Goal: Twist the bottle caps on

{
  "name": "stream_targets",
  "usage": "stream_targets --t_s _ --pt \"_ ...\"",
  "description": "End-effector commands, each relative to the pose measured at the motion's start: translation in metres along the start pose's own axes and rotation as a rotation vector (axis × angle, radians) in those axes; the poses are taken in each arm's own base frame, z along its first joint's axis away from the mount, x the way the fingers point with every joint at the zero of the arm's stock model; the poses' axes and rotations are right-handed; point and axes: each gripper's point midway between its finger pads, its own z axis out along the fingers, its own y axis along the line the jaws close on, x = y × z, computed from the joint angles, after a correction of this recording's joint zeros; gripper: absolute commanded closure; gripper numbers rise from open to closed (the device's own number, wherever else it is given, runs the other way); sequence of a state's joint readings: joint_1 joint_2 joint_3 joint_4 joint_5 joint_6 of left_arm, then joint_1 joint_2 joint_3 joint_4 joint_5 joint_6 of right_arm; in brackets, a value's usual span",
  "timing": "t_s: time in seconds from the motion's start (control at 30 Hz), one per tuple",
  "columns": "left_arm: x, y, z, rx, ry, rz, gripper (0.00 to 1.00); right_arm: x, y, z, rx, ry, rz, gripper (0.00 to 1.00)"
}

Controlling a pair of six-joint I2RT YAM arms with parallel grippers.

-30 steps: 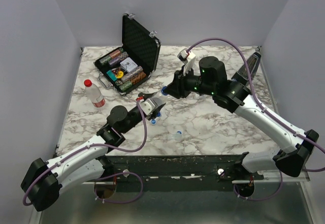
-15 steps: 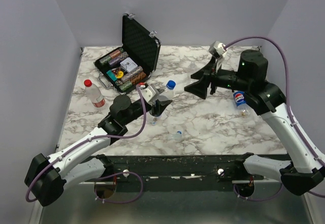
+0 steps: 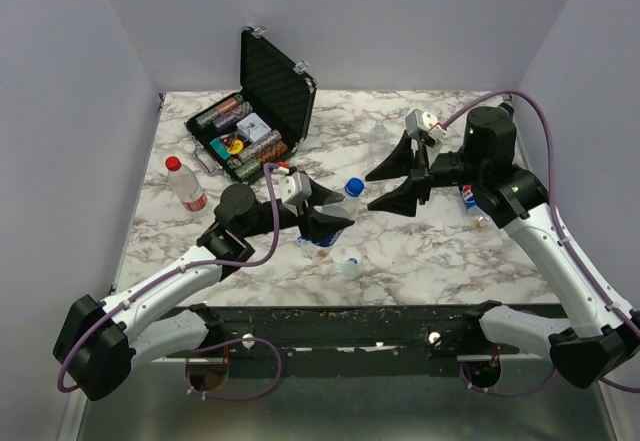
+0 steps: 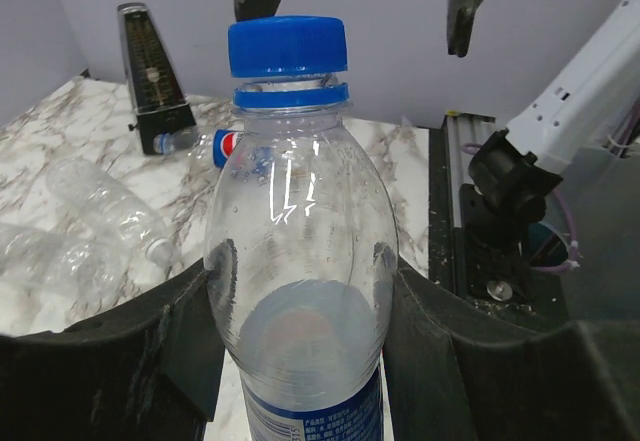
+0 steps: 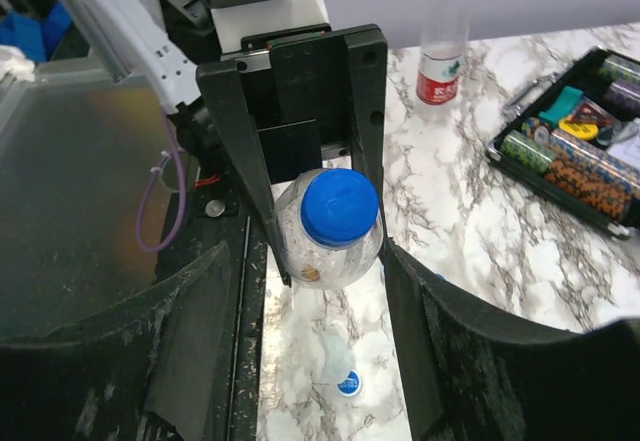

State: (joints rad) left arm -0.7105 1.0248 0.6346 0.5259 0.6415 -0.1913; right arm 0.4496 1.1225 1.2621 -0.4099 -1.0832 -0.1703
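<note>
An open case (image 3: 275,86) is set toward the far left corner of the marbled bench (image 3: 450,251). The right pincer (image 3: 371,193) is spread wide, clear of the blue cap (image 4: 288,44). The bottle (image 4: 300,291) bearing that cap is clamped in the left pincer (image 3: 328,223) near the bench's middle. A red-capped bottle (image 3: 185,186) is stood by the left edge, and a loose cap (image 5: 348,383) is seen toward the near edge.
</note>
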Motion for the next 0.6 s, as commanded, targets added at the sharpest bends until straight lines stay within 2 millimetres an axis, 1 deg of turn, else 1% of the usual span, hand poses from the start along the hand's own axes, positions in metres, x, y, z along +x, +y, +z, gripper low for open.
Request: stream_targets --t_s 0.0,0.17,0.37,0.57 --pt "-0.015 -0.028 -0.003 0.154 -0.063 0.039 1.00 -0.009 0.017 0.001 -0.148 -0.054 -0.110 0.31" --pt "-0.015 -0.032 -0.003 0.181 -0.063 0.039 1.00 -0.016 0.017 0.002 -0.170 -0.072 -0.126 0.34" --pt "-0.015 -0.033 -0.002 0.195 -0.062 0.037 1.00 -0.022 0.019 0.005 -0.222 -0.093 -0.127 0.40" --pt "-0.013 -0.034 -0.001 0.202 -0.057 0.030 1.00 -0.028 0.020 0.010 -0.245 -0.110 -0.140 0.41"
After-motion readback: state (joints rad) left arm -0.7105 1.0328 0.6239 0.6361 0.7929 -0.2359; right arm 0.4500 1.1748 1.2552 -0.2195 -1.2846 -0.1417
